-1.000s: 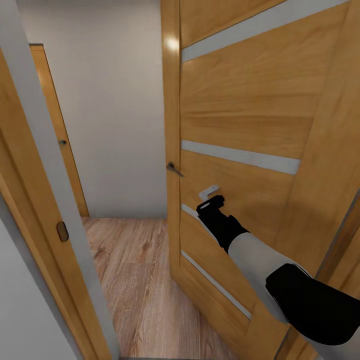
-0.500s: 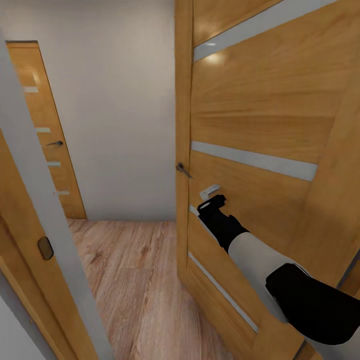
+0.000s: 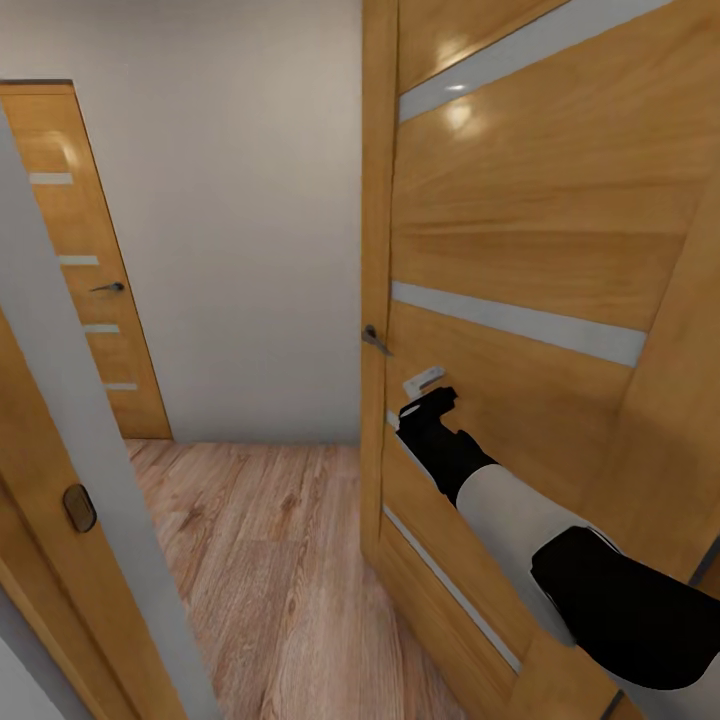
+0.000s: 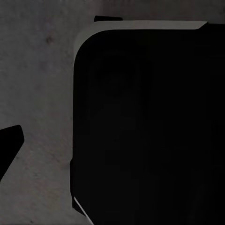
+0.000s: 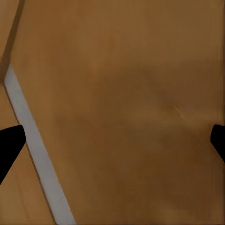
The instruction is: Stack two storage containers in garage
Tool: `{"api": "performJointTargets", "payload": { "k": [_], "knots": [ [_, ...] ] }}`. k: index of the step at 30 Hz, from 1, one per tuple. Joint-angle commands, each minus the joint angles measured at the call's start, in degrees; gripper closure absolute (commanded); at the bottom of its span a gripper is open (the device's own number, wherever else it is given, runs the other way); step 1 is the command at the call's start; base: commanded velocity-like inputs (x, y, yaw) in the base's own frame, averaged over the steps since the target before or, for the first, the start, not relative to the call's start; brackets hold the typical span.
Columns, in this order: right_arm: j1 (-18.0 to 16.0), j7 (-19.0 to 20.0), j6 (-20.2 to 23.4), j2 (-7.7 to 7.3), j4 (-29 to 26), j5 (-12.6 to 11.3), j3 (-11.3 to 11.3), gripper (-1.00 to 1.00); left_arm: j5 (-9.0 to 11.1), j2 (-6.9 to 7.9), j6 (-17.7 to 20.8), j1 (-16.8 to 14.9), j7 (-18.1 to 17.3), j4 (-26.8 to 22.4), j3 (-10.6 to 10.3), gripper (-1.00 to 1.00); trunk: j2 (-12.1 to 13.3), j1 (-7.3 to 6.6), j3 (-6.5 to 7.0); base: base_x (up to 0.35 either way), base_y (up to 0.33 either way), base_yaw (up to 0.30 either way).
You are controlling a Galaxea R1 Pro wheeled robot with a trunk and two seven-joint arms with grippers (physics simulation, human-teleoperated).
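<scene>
Right gripper (image 3: 428,400), at center right of the frame, presses against the open wooden door (image 3: 520,250) with fingers spread wide, holding nothing. No bin shows beyond on the plank floor (image 3: 270,540), so carrying and stacking seemingly remain.
</scene>
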Motion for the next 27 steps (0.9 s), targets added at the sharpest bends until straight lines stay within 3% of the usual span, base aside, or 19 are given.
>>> {"api": "performJointTargets", "payload": {
  "k": [1, 8, 18, 21, 25, 27],
  "knots": [
    [-0.32, -0.36, 0.95, 0.00, 0.05, 1.46, 0.10, -1.00, 0.41, 0.00, -0.13, 0.01, 0.00, -0.03, -0.04, -1.00, -0.03, 0.00, -0.05, 0.000, 0.000, 0.000],
    [-4.14, -0.35, -0.19, 0.00, 5.30, 1.27, 0.02, -1.00, 0.41, 0.00, -0.13, 0.01, 0.00, -0.03, -0.04, -1.00, -0.03, 0.00, -0.05, 0.000, 0.000, 0.000],
    [-5.36, -0.07, -1.27, 0.00, 6.67, 1.06, -0.06, -1.00, 0.41, 0.00, -0.13, 0.01, 0.01, -0.03, -0.04, -1.00, -0.03, 0.00, -0.05, 0.000, 0.000, 0.000],
    [-6.24, 0.14, -1.32, -1.92, 6.76, -0.86, -0.07, -1.00, 0.41, 0.00, -0.13, 0.01, 0.02, -0.03, -0.04, -1.00, -0.03, 0.00, -0.05, 0.000, 0.000, 0.000],
    [-7.25, 0.60, -1.85, -5.85, 6.81, -5.59, -0.06, -1.00, 0.41, 0.00, -0.13, 0.01, 0.03, -0.04, -0.04, -1.00, -0.03, 0.00, -0.05, 0.000, 0.000, 0.000],
    [-7.39, 0.71, -1.98, -6.58, 6.82, -6.31, -0.05, -1.00, 0.41, 0.00, -0.13, 0.01, 0.03, -0.05, -0.04, -1.00, -0.03, 0.00, -0.05, 0.000, 0.000, 0.000]
  ]
}}
